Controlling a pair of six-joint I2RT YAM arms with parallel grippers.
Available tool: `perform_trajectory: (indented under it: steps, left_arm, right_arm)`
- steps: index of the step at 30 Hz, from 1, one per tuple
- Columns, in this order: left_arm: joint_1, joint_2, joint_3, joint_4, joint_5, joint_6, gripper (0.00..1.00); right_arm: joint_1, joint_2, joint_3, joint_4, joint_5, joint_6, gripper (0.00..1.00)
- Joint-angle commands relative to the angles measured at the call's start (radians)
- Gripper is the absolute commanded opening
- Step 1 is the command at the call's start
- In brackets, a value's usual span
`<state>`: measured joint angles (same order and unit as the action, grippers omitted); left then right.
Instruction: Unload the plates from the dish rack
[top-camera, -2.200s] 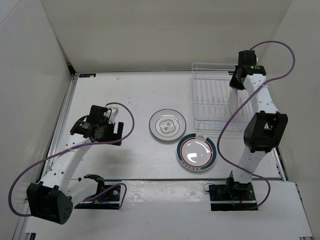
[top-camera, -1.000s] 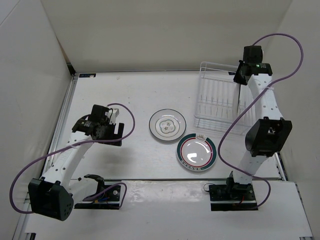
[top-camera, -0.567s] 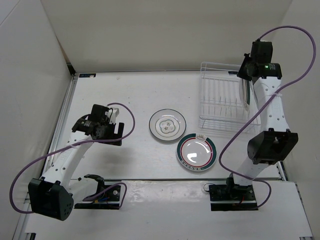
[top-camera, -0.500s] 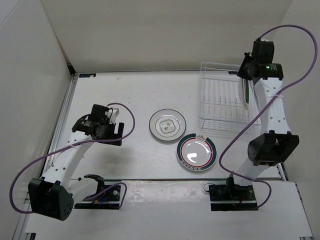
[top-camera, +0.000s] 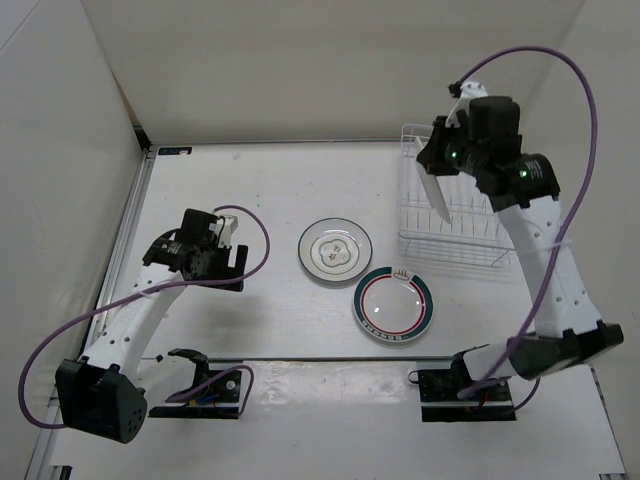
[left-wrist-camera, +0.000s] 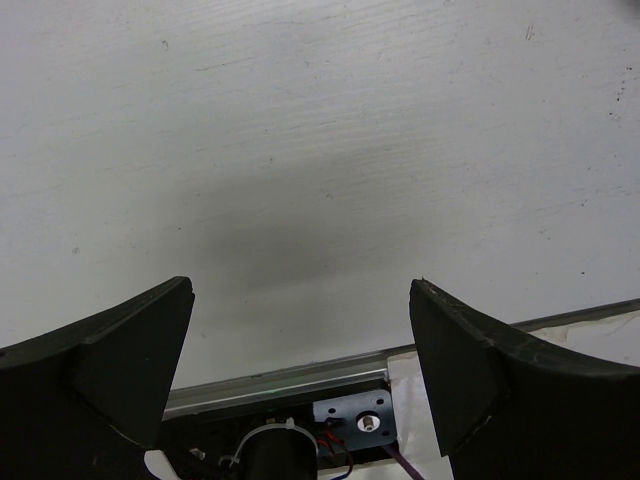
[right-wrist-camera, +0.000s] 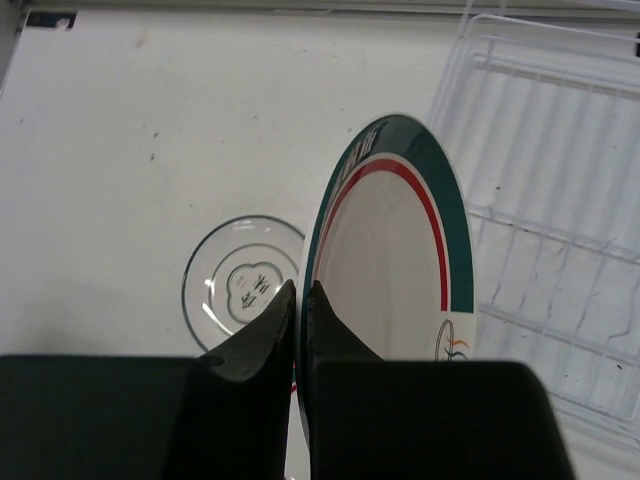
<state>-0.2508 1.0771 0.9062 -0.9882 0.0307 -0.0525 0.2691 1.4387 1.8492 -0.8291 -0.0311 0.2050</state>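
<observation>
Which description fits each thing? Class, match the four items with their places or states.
1 held green-rimmed plate
2 flower-centre plate
3 left gripper
4 dish rack

A far right of the table
B open above bare table
C flat on the table, middle
D on edge in the right gripper

Pairs: 1-D, 2-C, 3-B, 4-A

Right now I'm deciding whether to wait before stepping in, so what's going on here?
The right gripper is clamped on the rim of a green-rimmed plate, holding it on edge in the air by the dish rack. A flower-centre plate and a second green-rimmed plate lie flat on the table. The left gripper hangs open over bare table, holding nothing.
</observation>
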Motion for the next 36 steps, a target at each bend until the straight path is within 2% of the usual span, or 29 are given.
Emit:
perform_trajectory:
  steps: [1,2,3,5,6,9,11,13,16,28,31,36]
  left_arm:
    - [0.001,-0.037,0.026,0.003,0.003,-0.003,1.0]
    - [0.002,-0.04,0.03,0.002,0.003,-0.004,1.0]
    - [0.001,-0.043,0.025,0.002,0.005,-0.003,1.0]
    - [0.001,-0.048,0.026,0.003,0.006,-0.003,1.0]
    - [0.002,-0.049,0.025,0.0,0.008,-0.003,1.0]
    - [0.004,-0.052,0.025,0.002,0.011,-0.003,1.0]
    - [0.002,-0.051,0.025,0.005,0.012,-0.004,1.0]
    - [0.004,-0.051,0.023,0.003,0.011,-0.004,1.0]
    - [0.002,-0.051,0.022,0.005,0.009,-0.004,1.0]
    - [0.001,-0.045,0.023,0.002,0.021,-0.003,1.0]
    - [0.004,-0.048,0.023,0.002,0.02,-0.004,1.0]
    - [0.004,-0.045,0.023,0.0,0.023,-0.004,1.0]
  right_arm:
    - [0.14,-0.13,-0.094,0.034,0.063,-0.019,0.0]
    - [0.171,-0.152,-0.187,0.038,0.089,-0.019,0.0]
    - [0.258,-0.196,-0.212,0.039,0.161,-0.021,0.0]
    - [0.318,-0.204,-0.289,0.005,0.226,-0.024,0.0]
    - [0.419,-0.196,-0.31,-0.011,0.36,-0.038,0.0]
    - [0.563,-0.176,-0.441,-0.007,0.619,-0.041,0.0]
    - [0.674,-0.149,-0.461,-0.007,0.737,-0.038,0.0]
    - [0.731,-0.091,-0.473,-0.028,0.863,-0.032,0.0]
    - [0.78,-0.049,-0.475,-0.042,0.93,-0.007,0.0]
    - [0.855,-0.061,-0.694,0.021,0.892,0.143,0.0]
    - [0.892,-0.035,-0.711,-0.001,0.934,0.181,0.0]
    - [0.973,0.096,-0.673,-0.088,1.039,0.29,0.0]
